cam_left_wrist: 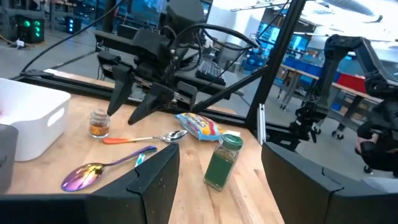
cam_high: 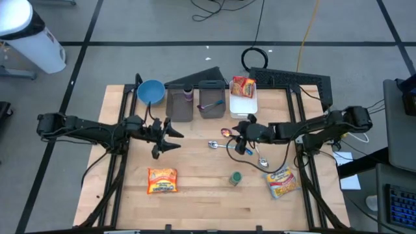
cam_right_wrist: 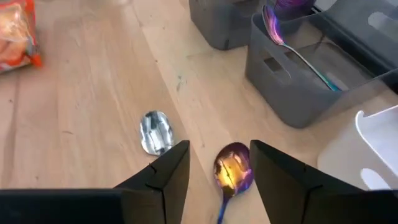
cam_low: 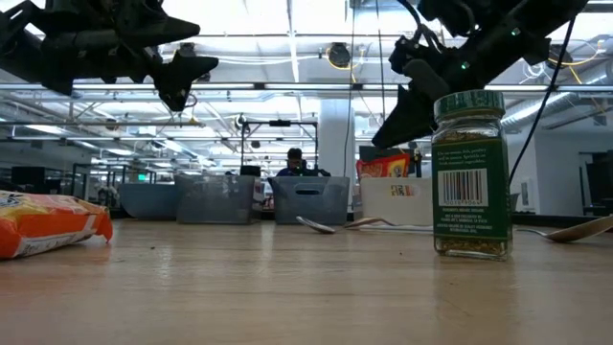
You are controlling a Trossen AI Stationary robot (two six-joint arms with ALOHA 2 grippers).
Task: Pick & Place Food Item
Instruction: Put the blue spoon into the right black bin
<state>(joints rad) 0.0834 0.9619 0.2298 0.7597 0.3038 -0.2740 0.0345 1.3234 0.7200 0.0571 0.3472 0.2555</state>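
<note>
Three food packets show: an orange one lying flat near the table's front left, a yellow one at the front right, and a red-and-yellow one in the white bin. My left gripper hangs open above the table's middle left, holding nothing. My right gripper is open and tipped downward above the table's middle. In the right wrist view an iridescent spoon bowl shows on the table beneath the gap between its fingers. The low view shows both grippers well above the tabletop.
A green-lidded spice jar stands near the front middle, and a small orange-spice jar beside the white bin. Spoons lie around the middle. Two grey bins and a blue bowl line the far edge.
</note>
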